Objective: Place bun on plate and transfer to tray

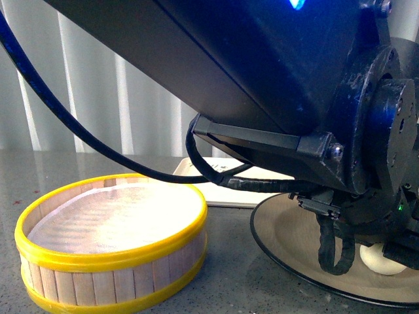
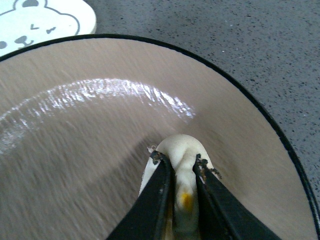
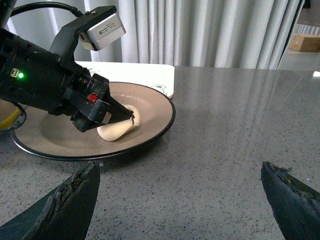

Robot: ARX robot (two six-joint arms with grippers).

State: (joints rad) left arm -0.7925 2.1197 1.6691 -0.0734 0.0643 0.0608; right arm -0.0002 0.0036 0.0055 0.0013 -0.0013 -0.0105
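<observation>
here, on the desk (image 1: 236, 288), we see the steamer basket (image 1: 111, 242) at left, the tray (image 1: 236, 195) behind it, then the plate (image 1: 294, 242). the bun (image 2: 182, 147) rests on the plate, tilted, clamped in the left gripper (image 2: 181, 161). the right gripper (image 3: 182, 200) hangs above the desk, jaws spread wide, holding nothing.

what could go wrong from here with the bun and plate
1. The left gripper is pinching the soft bun by its top; on opening, it may stick to the fingers or stay dented.
2. The bun lies tilted and off-centre on the plate, so it might roll when the plate is carried to the tray.
3. The left arm hangs low over the plate; the open right gripper could hit it if it reaches in too soon.
</observation>
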